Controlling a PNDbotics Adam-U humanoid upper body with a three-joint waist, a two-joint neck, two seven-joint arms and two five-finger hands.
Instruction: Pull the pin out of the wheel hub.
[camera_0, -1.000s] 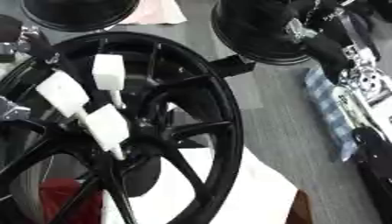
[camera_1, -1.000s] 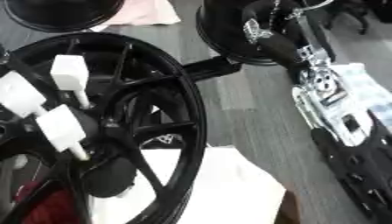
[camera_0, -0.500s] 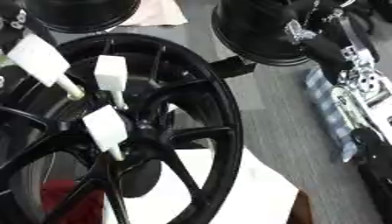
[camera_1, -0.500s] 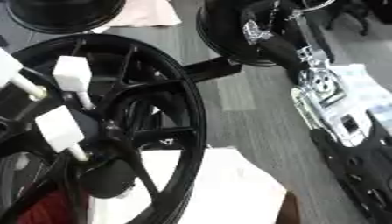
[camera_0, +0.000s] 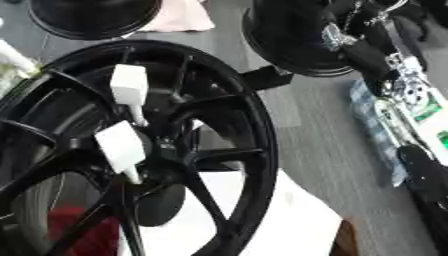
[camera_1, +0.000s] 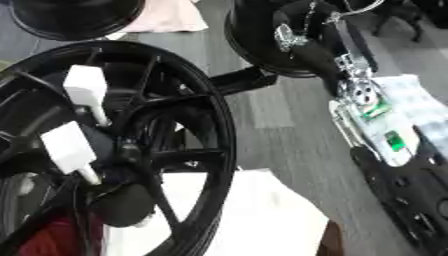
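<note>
A large black spoked wheel (camera_0: 262, 150) fills the left half of the view. Two white pins with block-shaped heads stand in its hub (camera_0: 156, 157): the upper pin (camera_0: 129, 85) and the lower pin (camera_0: 120, 147). At the far left edge shows a white piece (camera_0: 10, 55), apart from the hub. My right arm (camera_1: 376, 125), black and silver, runs down the right side, away from the wheel; the state of its hand is hidden. My left hand does not show.
Two more black wheels lie at the back, one at the top left (camera_0: 92, 17) and one at the top middle (camera_0: 289, 45). Between them lies a pink cloth (camera_0: 179, 17). A white sheet (camera_0: 293, 222) and something red (camera_0: 79, 232) lie under the big wheel.
A third white pin, which stood at the hub's upper left, has come out and moved up and left; only a white piece at the left edge shows now.
</note>
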